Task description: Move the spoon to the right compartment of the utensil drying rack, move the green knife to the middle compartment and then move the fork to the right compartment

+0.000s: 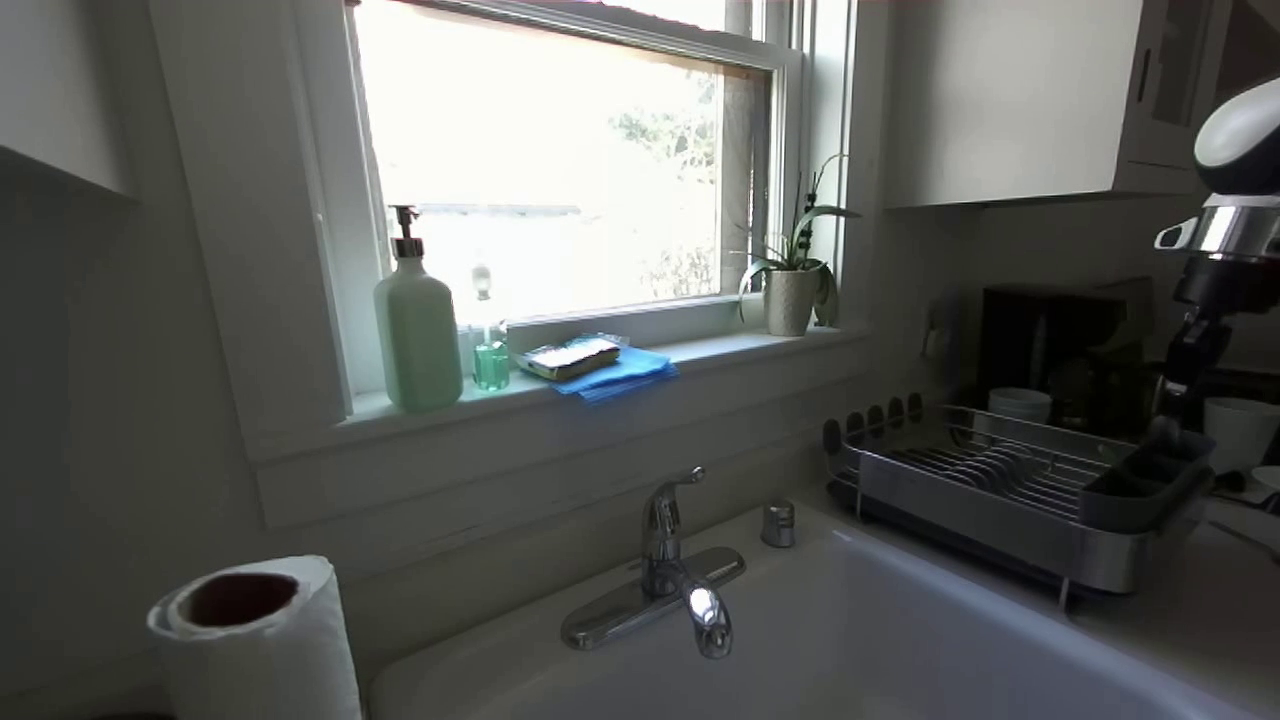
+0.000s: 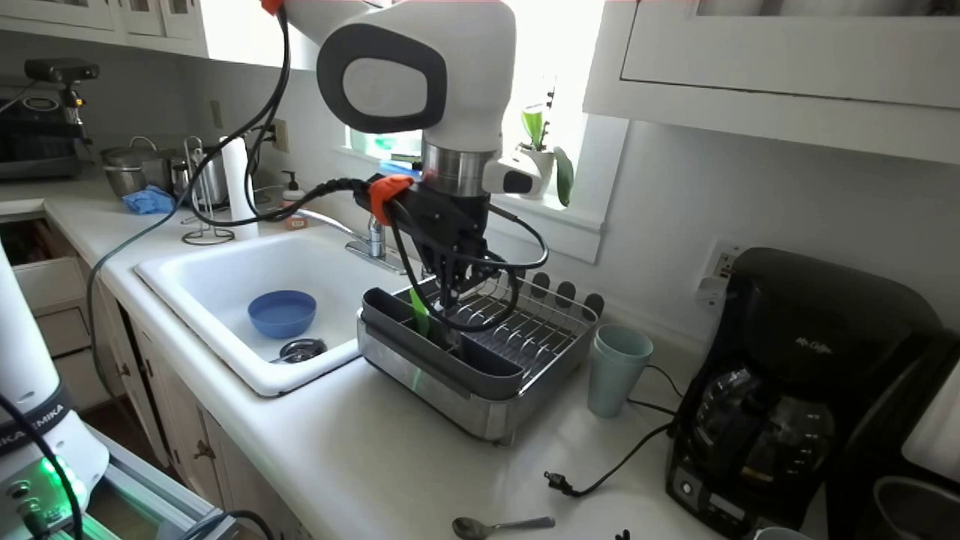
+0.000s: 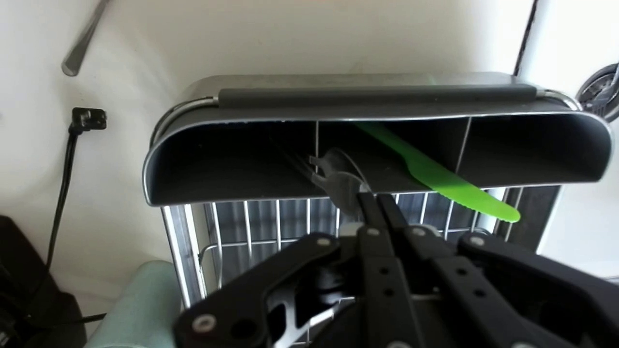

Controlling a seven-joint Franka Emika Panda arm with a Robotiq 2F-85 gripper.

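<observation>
Two pieces of writing are showing in an exterior view: "Mr. Coffee" on the coffee maker [image 2: 832,292], well out at 3 o'clock of the utensil drying rack [image 2: 442,397], and a cut-off "KA EMIKA" on the arm's base [image 2: 37,439], at its 9 o'clock.

In the wrist view the gripper [image 3: 378,197] is pointing to 12 o'clock, its fingers lying pressed together. Silver cutlery [image 3: 341,186] is slanting from beside the fingertips toward 10 o'clock, down into the end compartment [image 3: 217,164]; blur is hiding whether the tips are pinching it and whether it is fork or spoon. The green knife [image 3: 445,183] is standing in the middle compartment [image 3: 338,137], its blade leaning toward 4 o'clock over the rack's wires.

In an exterior view a spoon [image 2: 472,529] is lying on the counter [image 2: 397,465] at the rack's 6 o'clock, its handle pointing to 3 o'clock. A blue bowl [image 2: 282,319] is sitting in the sink [image 2: 315,370] at the rack's 9 o'clock; stacked pale cups [image 2: 611,386] are standing beside it at 3 o'clock. In an exterior view a white planter [image 1: 790,308] is holding a plant [image 1: 800,265] at the faucet's [image 1: 660,545] 1 o'clock.
</observation>
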